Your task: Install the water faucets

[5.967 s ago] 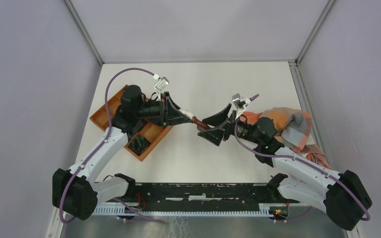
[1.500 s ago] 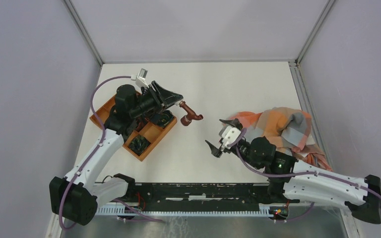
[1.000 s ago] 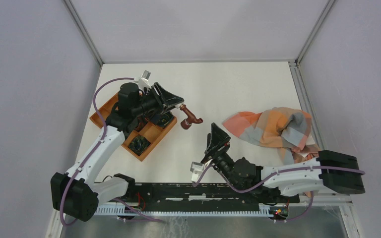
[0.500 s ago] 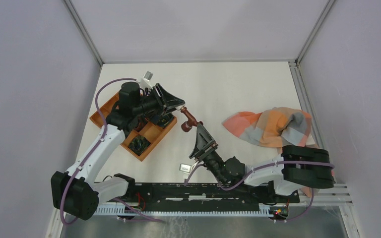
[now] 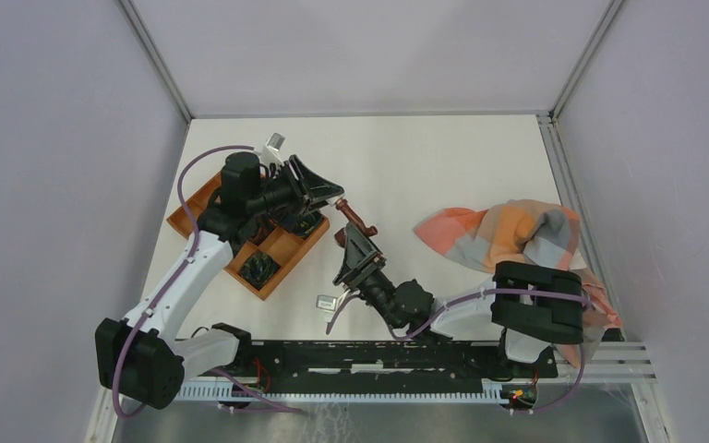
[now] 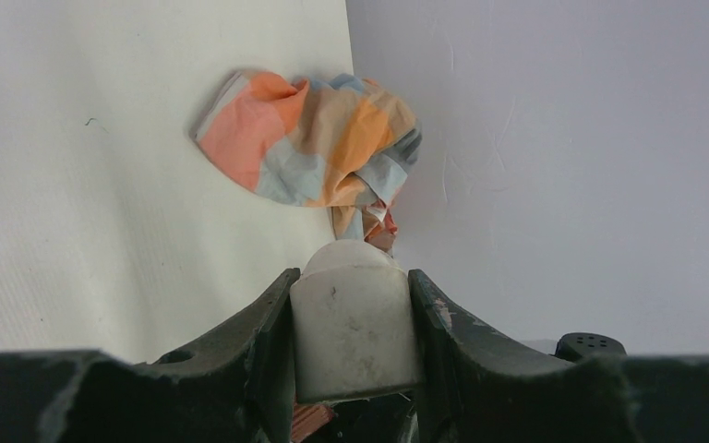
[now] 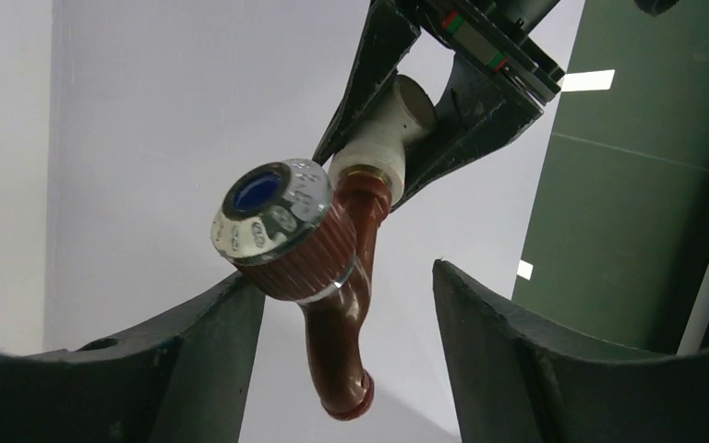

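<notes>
The water faucet [image 5: 358, 221] is a dark reddish-brown bent tap with a silvery, blue-marked knob [image 7: 272, 217]. My left gripper [image 5: 336, 196] is shut on its pale end fitting [image 6: 355, 323] and holds it in the air to the right of the tray. My right gripper [image 5: 355, 244] is open just below the faucet. In the right wrist view its jaws [image 7: 346, 277] stand either side of the spout [image 7: 342, 323], and the left jaw is at or against the knob's ribbed collar. The left gripper's fingers [image 7: 466, 92] show above, clamped on the fitting [image 7: 383, 138].
An orange-brown compartment tray [image 5: 286, 247] lies under the left arm and holds dark fittings [image 5: 260, 266]. A crumpled orange, grey and blue checked cloth [image 5: 508, 235] lies at the right, against the wall; it also shows in the left wrist view [image 6: 309, 152]. Walls enclose the table.
The right arm swung round near the faucet; its open gripper now points up around the faucet. The left arm has held the faucet almost still for the last second.
</notes>
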`<state>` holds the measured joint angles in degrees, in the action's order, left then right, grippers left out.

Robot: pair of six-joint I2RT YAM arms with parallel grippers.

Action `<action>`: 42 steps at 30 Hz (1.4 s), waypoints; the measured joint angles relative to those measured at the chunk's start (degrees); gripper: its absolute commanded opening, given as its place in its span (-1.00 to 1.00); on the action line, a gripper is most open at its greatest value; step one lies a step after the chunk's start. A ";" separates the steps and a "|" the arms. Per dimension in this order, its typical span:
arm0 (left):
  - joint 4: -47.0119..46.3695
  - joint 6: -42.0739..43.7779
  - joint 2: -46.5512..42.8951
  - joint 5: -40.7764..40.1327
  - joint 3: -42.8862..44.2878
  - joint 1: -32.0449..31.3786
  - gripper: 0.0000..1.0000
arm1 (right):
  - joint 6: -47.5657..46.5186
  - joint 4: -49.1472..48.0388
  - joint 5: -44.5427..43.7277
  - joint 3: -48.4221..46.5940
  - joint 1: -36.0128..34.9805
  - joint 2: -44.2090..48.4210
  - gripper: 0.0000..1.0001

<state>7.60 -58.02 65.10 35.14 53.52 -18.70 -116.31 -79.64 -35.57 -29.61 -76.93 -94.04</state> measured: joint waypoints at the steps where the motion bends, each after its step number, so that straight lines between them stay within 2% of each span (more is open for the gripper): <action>1: 0.02 0.00 0.00 0.02 0.00 0.00 -0.96 | 0.04 0.13 0.22 -0.39 0.17 -0.31 0.02; 3: 0.00 -0.02 0.00 0.00 0.00 0.15 -0.96 | 0.48 0.96 0.81 -1.01 0.42 -0.61 -0.16; 5: 0.00 -0.02 0.00 0.11 0.00 0.15 -0.96 | 1.27 1.11 1.14 -1.36 0.55 -0.61 -0.25; 9: -0.07 0.00 0.00 0.09 0.00 0.42 -0.96 | 6.29 2.84 0.90 -1.40 0.55 0.63 -0.30; 12: -0.76 -0.02 0.00 0.33 -0.09 0.42 -0.96 | 14.64 7.23 1.03 -1.44 0.44 3.96 -0.34; 14: -2.32 0.00 -0.02 0.98 -0.74 0.42 -0.96 | 24.52 14.36 1.77 -2.08 0.42 8.85 -0.42; 18: -7.93 -1.05 -1.03 2.10 -2.86 0.57 -0.96 | 47.65 27.21 5.11 -4.57 1.22 16.70 -0.43; 25: -17.42 -1.31 -3.23 2.93 -7.21 0.70 -0.96 | 80.94 31.78 11.93 -5.07 5.86 23.78 -0.38; 31: -24.06 -1.38 -5.46 2.78 -11.02 0.94 -0.96 | 111.06 28.37 21.03 -1.77 12.31 26.97 -0.36; 34: -26.86 -1.38 -6.51 2.99 -12.81 0.74 -0.96 | 128.85 22.21 26.32 1.88 16.68 27.23 -0.31; 39: -29.68 -1.31 -7.32 3.04 -14.10 0.20 -0.96 | 158.55 12.92 32.68 5.86 23.10 24.57 -0.05; 42: -29.90 -0.68 -8.26 2.84 -14.53 0.26 -0.96 | 173.41 9.81 37.90 5.86 27.45 21.75 0.24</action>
<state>-22.31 -58.70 56.84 37.98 38.98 -18.44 57.10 -69.82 2.33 -23.75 -49.47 -72.29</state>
